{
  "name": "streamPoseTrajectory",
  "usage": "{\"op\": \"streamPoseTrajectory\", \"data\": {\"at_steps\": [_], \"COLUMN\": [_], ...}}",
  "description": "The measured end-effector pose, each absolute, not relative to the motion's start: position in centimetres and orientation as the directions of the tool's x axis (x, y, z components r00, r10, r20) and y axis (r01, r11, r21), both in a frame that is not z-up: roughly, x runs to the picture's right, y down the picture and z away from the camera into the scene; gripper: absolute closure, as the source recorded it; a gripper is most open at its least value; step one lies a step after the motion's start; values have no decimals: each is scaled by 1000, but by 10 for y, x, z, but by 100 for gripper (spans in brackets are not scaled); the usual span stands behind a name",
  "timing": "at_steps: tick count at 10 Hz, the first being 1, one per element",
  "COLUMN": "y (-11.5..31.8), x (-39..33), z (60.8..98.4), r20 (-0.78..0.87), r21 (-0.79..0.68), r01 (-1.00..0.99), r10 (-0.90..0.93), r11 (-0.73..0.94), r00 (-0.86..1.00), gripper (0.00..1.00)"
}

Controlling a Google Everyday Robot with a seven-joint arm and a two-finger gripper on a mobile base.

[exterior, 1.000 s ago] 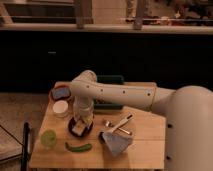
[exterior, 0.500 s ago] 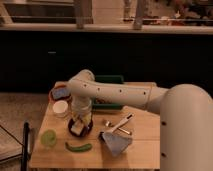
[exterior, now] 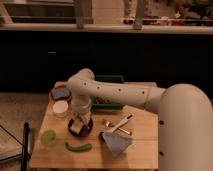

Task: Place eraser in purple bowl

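In the camera view, the tool (exterior: 80,119) hangs low over the purple bowl (exterior: 89,129) on the worktop (exterior: 145,145); whether it is clenched or released cannot be told. The eraser (exterior: 75,128) shows as a pale block inside that bowl, directly beneath the tool. A clear jar with a white lid (exterior: 61,108) stands just beside the purple one, and a grey-blue cloth (exterior: 117,143) lies near.

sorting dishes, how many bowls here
3: orange-red bowl back left, purple bowl under the gripper, light green bowl front left. Others may be hidden.
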State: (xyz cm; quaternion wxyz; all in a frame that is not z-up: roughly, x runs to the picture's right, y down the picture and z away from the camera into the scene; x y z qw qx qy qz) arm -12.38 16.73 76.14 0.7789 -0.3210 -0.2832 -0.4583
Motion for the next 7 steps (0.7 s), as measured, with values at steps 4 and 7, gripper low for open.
{"op": "streamPoseTrajectory", "data": {"at_steps": [4, 7], "y": [166, 166], "x": [-127, -128], "z": [765, 767], "r20": [742, 747], "r21": [-238, -236], "r01": [899, 902], "r10": [-529, -526], "r11": [369, 361], "r00": [413, 406], "gripper": [21, 20]}}
